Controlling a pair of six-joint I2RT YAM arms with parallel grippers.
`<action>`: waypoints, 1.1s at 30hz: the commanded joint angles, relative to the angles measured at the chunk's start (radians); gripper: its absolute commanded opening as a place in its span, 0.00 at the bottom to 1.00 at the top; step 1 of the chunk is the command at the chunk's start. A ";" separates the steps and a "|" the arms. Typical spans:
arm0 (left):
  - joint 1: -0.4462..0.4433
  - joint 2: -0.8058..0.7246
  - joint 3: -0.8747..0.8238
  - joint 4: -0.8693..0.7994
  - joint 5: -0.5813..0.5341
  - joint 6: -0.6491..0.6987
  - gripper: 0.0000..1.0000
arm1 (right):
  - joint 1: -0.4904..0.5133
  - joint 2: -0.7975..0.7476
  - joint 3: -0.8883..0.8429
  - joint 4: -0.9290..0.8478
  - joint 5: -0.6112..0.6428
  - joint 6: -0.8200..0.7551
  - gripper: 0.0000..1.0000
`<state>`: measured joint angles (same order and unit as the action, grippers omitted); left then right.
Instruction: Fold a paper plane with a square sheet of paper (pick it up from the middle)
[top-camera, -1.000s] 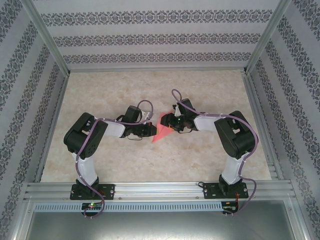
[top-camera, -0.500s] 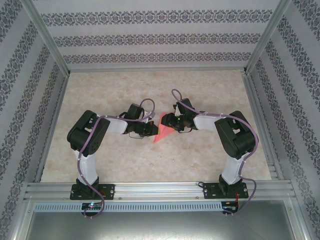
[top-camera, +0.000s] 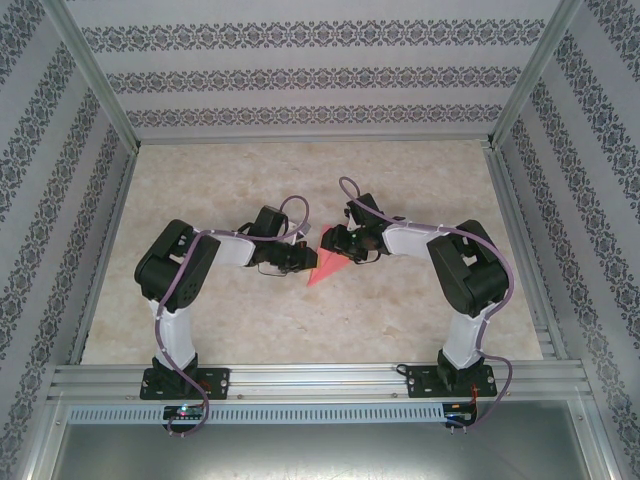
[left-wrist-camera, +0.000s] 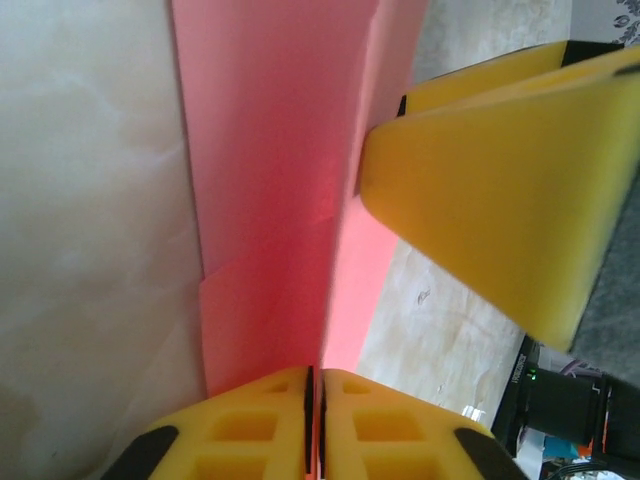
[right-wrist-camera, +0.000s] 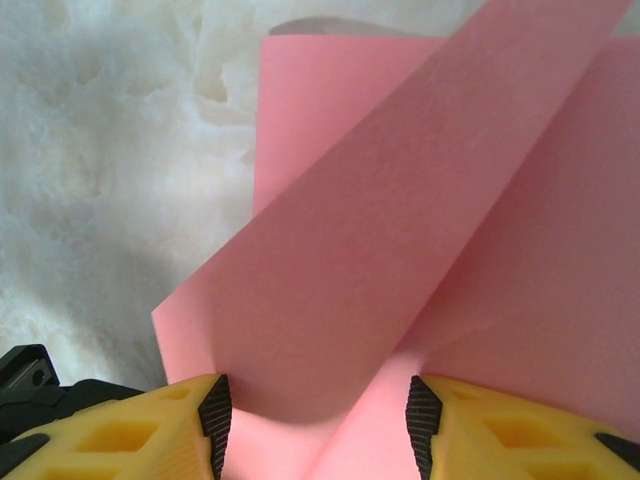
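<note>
Currently mid-fold: paper (top-camera: 326, 266) sits mid-table between the arms, folded to a point. Left gripper (left-wrist-camera: 312, 395) pinches one edge; right gripper (right-wrist-camera: 315, 410) is half open, straddling a raised flap. Next move probably needs that flap pressed flat.

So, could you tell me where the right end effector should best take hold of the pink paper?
Likely the raised flap of the pink paper, approached from the right, opposite the left end effector pinching its other side. That flap stands off the table, so the right end effector can straddle it.
</note>
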<state>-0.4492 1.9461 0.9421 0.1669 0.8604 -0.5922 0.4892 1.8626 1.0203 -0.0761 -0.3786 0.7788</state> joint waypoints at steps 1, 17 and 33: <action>0.014 0.030 0.037 -0.009 0.013 -0.002 0.16 | 0.008 0.055 -0.006 -0.068 0.050 0.005 0.54; 0.013 0.005 0.040 -0.008 0.016 -0.003 0.23 | 0.009 0.067 -0.001 -0.120 0.084 0.021 0.55; -0.038 -0.254 -0.104 -0.045 -0.295 -0.024 0.22 | 0.018 0.110 0.057 -0.244 0.148 0.027 0.55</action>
<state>-0.4480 1.6943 0.8417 0.1062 0.6502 -0.6117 0.5022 1.8942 1.0977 -0.1879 -0.3370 0.8051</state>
